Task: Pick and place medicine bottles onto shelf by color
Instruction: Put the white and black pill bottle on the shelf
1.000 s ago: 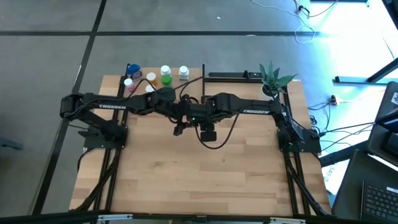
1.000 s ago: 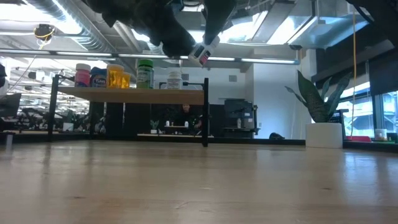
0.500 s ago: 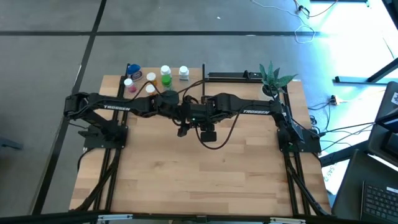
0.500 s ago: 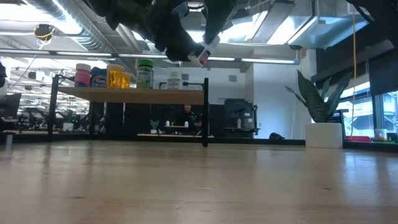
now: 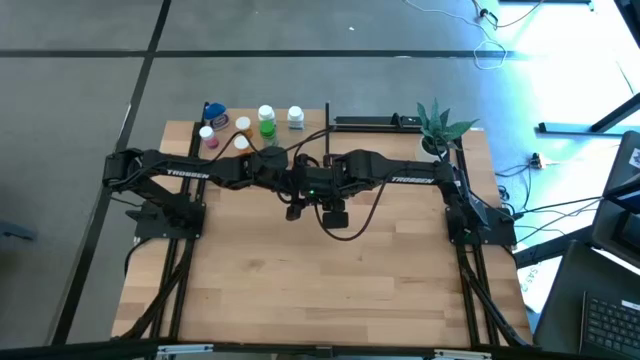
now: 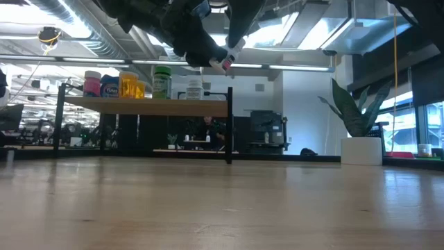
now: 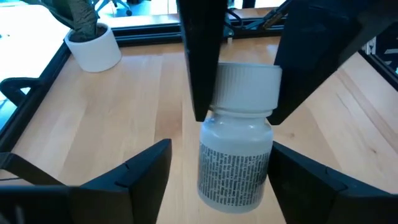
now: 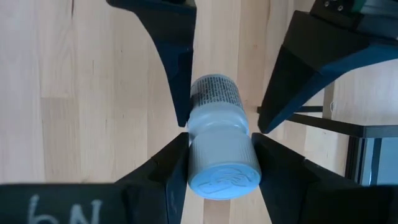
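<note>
Tabletop (image 5: 330,290): potted plant (image 5: 438,124) beside shelf (image 6: 146,105).

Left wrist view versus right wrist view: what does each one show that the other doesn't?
Only the left wrist view: the plant in its white pot, and the bottle seen side-on with its printed label.
Only the right wrist view: the top face of the cap, and a black frame at the edge.
Both: the white bottle gripped by its cap in the right tool, with the left tool open around its body, above the table.
</note>
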You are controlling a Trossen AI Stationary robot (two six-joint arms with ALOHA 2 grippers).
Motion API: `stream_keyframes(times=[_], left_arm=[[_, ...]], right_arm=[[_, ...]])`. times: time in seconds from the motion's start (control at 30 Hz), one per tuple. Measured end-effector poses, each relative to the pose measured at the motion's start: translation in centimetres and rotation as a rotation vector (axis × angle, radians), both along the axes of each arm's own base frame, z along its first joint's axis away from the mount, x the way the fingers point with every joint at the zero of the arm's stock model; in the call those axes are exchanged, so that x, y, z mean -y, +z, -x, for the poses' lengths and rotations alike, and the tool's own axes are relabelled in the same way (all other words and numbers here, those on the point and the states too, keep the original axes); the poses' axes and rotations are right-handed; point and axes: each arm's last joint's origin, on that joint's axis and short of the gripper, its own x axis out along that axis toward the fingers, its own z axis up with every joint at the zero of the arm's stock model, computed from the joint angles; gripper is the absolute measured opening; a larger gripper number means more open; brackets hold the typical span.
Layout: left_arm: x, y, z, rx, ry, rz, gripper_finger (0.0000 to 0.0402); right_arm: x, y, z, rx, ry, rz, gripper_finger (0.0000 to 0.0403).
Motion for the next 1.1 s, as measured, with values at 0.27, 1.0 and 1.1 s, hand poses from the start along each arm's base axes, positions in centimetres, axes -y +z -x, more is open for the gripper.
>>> stream_keyframes(times=[0.27,1.0,1.1], left_arm=[[0.15,-0.01,-0.02,0.000,-0.013,-0.021,0.0190],[0.15,-0.10,0.02,-0.011,-0.018,-0.035,0.0134],[0.15,-0.32,0.12,-0.037,-0.016,-0.031,0.0133]], right_arm=[[0.08,0.06,-0.01,0.005,-0.003,0.001,0.0162],[0.08,0.04,-0.02,0.002,0.011,-0.001,0.0212],[0.10,-0.03,-0.05,-0.001,0.014,0.000,0.0221]])
